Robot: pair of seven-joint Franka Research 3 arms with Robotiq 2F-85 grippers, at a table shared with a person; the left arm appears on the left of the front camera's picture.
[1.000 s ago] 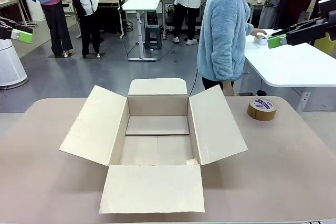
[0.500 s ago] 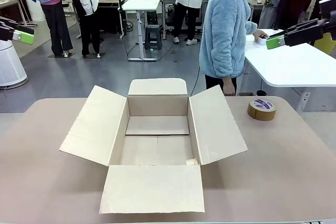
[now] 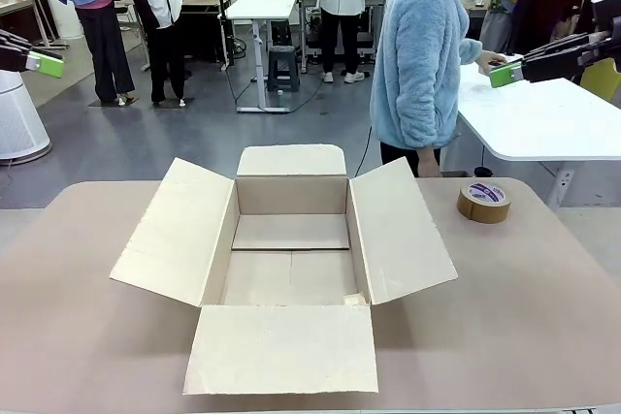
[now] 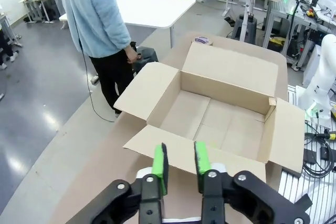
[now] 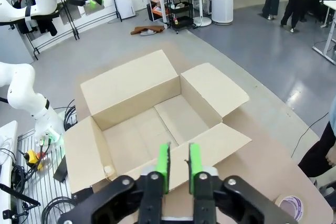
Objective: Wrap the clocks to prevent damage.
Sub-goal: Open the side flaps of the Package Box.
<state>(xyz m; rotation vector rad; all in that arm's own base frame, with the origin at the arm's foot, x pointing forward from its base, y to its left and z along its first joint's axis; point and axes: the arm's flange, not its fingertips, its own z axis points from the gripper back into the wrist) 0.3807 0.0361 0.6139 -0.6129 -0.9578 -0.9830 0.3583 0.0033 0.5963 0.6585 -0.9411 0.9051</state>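
**Front view:** a brown cardboard box (image 3: 291,196) stands open at the middle of the tan table (image 3: 543,317), its four flaps spread outward. A brown tape roll (image 3: 484,201) lies flat on the table to the box's right, apart from it. The left gripper (image 3: 46,65) hangs high at the picture's left edge and the right gripper (image 3: 505,73) high at its right edge, both well away from the box. From this side, the spacing of their fingers cannot be told. A person (image 3: 419,55) in a light-blue fleece stands past the far edge, turned toward a white table (image 3: 553,118). One hand (image 3: 490,58) reaches over that table and appears just beside the right gripper's green pads. **Left wrist view:** the left gripper (image 4: 180,149) looks down on the box (image 4: 226,85) from above one flap. Its green-padded fingers (image 4: 160,162) stand slightly parted, with a narrow gap between them, pinching nothing. The tape roll (image 4: 202,40) lies beyond the box, and the person stands beside the table. **Right wrist view:** the right gripper (image 5: 178,150) is likewise slightly parted, with nothing between its pads. The open box (image 5: 134,95) lies below it, and the tape roll (image 5: 291,205) is at lower right. Where the clocks lie cannot be told.
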